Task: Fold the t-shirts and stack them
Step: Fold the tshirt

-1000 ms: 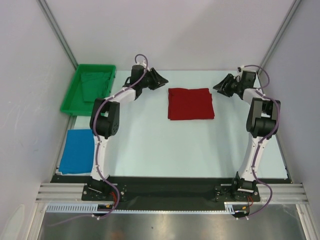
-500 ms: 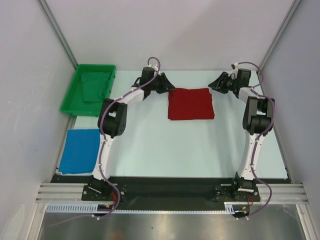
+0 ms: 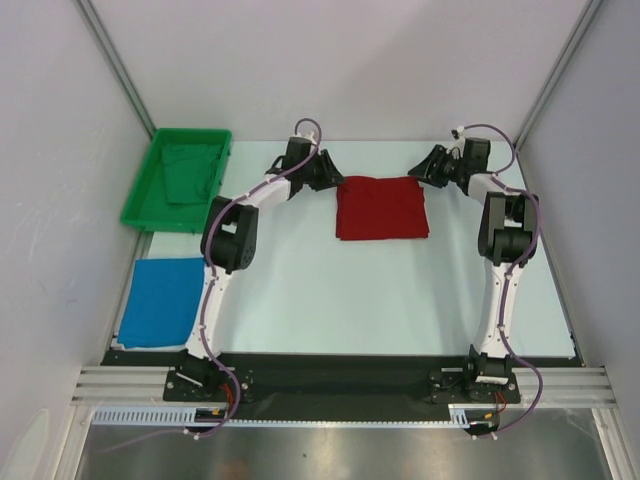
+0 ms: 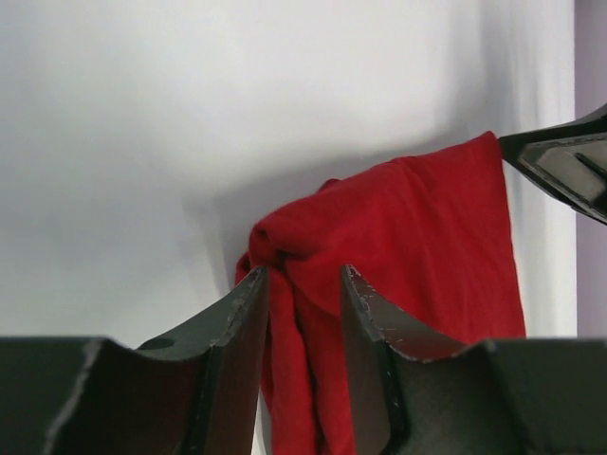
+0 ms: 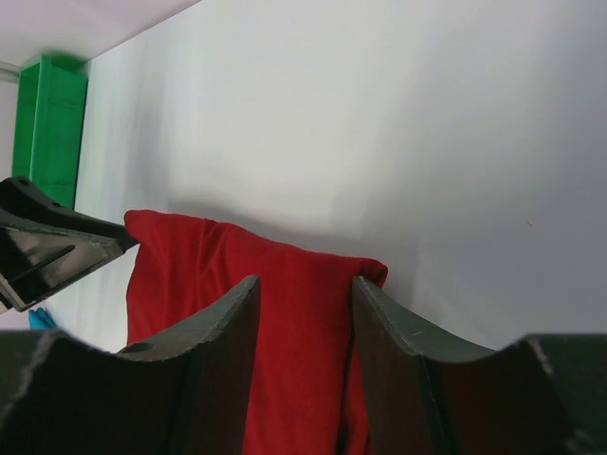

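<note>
Left hand (image 4: 303,275) and right hand (image 5: 304,282), half-parted, straddle corners of the soft folded red t-shirt (image 3: 381,207).

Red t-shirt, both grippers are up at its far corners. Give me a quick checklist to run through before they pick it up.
1. Left gripper lined up on the far left corner of the red t-shirt: ok, cloth sits between its fingers.
2. Left gripper clamped on that cloth: not yet; the corner looks bunched at the fingertips.
3. Right gripper lined up on the far right corner: ok, its jaws stand apart astride the edge.
4. Right gripper closed on cloth: not ok, not yet.
5. Red t-shirt folded in a neat square: ok in the top view.
6. Blue t-shirt folded and lying apart from the red one: ok.
</note>
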`<action>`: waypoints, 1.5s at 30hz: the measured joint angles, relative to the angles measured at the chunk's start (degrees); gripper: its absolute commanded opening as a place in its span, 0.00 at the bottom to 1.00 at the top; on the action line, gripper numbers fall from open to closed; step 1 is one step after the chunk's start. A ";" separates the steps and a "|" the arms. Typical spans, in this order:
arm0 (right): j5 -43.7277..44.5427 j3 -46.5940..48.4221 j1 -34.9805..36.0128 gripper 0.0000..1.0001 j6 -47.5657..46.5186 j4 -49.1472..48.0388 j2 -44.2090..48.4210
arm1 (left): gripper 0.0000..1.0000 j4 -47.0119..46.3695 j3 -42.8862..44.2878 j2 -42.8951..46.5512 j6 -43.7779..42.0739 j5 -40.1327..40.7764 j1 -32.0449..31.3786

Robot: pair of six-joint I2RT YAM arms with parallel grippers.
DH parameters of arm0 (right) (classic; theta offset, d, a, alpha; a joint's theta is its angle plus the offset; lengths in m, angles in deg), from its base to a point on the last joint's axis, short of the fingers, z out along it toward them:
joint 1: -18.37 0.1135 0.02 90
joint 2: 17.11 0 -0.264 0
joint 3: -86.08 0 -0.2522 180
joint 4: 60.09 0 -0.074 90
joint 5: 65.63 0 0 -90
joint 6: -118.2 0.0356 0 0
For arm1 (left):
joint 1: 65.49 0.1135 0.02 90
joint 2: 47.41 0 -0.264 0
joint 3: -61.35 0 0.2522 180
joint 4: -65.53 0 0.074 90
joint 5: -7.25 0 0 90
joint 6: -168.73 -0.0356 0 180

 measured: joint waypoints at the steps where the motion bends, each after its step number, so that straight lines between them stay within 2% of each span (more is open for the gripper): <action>1: 0.02 0.02 0.11 0.49 -0.09 -0.02 -0.04 | 0.42 0.35 0.57 -0.59 0.00 0.02 0.00; 7: 0.37 0.90 0.28 0.50 -1.11 0.79 -0.72 | 0.42 1.90 3.63 -3.56 0.04 0.37 0.00; 16: 0.39 3.39 0.31 0.40 -0.96 2.56 -2.71 | 0.35 1.77 8.22 -7.19 1.66 -0.15 0.00; 19: -0.11 3.65 0.33 0.32 -0.02 2.45 -3.30 | 0.33 1.03 8.24 -7.41 2.32 -0.46 0.00; 20: -0.20 3.67 0.33 0.25 0.42 2.25 -3.48 | 0.32 0.50 8.24 -7.50 2.58 -0.61 0.00; 22: -0.61 3.67 0.33 0.17 1.53 1.46 -3.80 | 0.31 0.00 8.24 -7.58 2.84 -0.74 0.00; 23: -1.05 3.67 0.26 0.05 2.62 0.55 -3.96 | 0.28 -0.28 8.24 -7.58 3.02 -0.87 0.00; 24: -1.40 3.65 0.15 0.00 3.21 -0.35 -4.09 | 0.26 -0.66 8.24 -7.61 3.13 -1.01 0.00; 25: -1.97 3.61 0.00 0.00 4.28 -1.38 -4.20 | 0.21 -1.25 8.24 -7.61 3.21 -1.22 0.00; 28: -2.49 1.40 -0.35 0.00 6.86 -5.16 -3.65 | 0.16 -3.02 8.24 -7.61 3.52 -2.08 0.02; 35: 1.33 -11.02 -2.36 0.00 8.22 -7.13 3.72 | 0.00 -5.29 7.96 -7.58 3.58 -2.56 0.31; 40: 2.21 -11.32 -3.34 0.00 8.59 -7.56 5.73 | 0.02 -5.92 8.28 -7.61 4.09 -3.93 0.70; 45: 2.99 -11.21 -3.37 0.00 9.25 -7.82 5.73 | 0.21 -5.81 13.57 -10.03 4.59 -5.31 1.14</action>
